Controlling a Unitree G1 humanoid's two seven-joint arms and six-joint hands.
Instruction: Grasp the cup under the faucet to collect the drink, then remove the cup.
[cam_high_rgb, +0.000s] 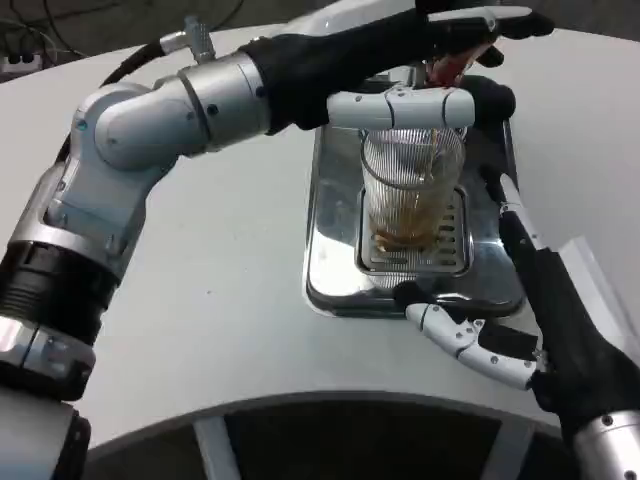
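Note:
A ribbed clear cup (412, 185) stands upright on the grate of a steel drip tray (335, 250), with amber drink in its lower part. My left hand (420, 70) reaches across from the left and grips the faucet handle (446, 66), a reddish part just above the cup; one white finger lies across the cup's rim. The faucet spout is hidden by that hand. My right hand (520, 300) sits low at the tray's right front, holding nothing. Its fingers are spread, one up along the cup's right side and one in front of the tray. It stays apart from the glass.
The white table (220, 300) stretches wide to the left of the tray. Its curved front edge runs just below my right hand. My left forearm (170, 120) spans the space at the upper left. Cables lie beyond the table's far left corner.

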